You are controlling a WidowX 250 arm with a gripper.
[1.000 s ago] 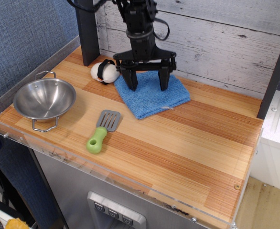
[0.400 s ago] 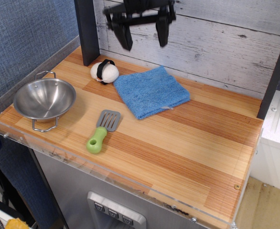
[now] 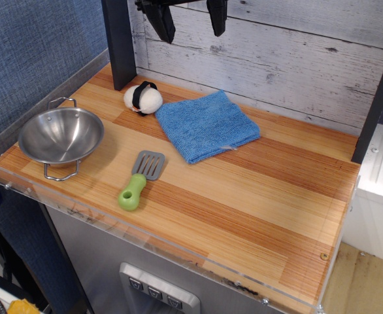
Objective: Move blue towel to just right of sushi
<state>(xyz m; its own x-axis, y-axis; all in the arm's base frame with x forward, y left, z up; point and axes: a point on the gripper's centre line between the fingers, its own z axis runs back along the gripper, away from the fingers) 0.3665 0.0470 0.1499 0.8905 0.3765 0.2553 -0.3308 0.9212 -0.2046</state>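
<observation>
Two dark fingers [image 3: 165,25] of my gripper [image 3: 190,23] hang spread wide apart at the top edge of the view, high above the wooden counter [image 3: 257,190] and holding nothing; only their lower ends show against the whitewashed plank wall [image 3: 296,59]. Below them, the blue towel [image 3: 206,125] lies flat and folded on the counter near the wall, one corner pointing toward the back, a small white tag at its front right edge. Just left of it sits the sushi [image 3: 143,97], a white rice ball with a black band around its middle; the towel's left corner comes right up beside it, though whether cloth and rice ball touch I cannot tell. A dark post [image 3: 118,42] stands on the counter behind the sushi. Nearer the front, a spatula [image 3: 139,180] with a grey slotted blade and a green handle lies apart from the towel, its blade toward the cloth. A steel bowl [image 3: 61,135] with wire handles rests at the counter's left end, well apart from the towel.
</observation>
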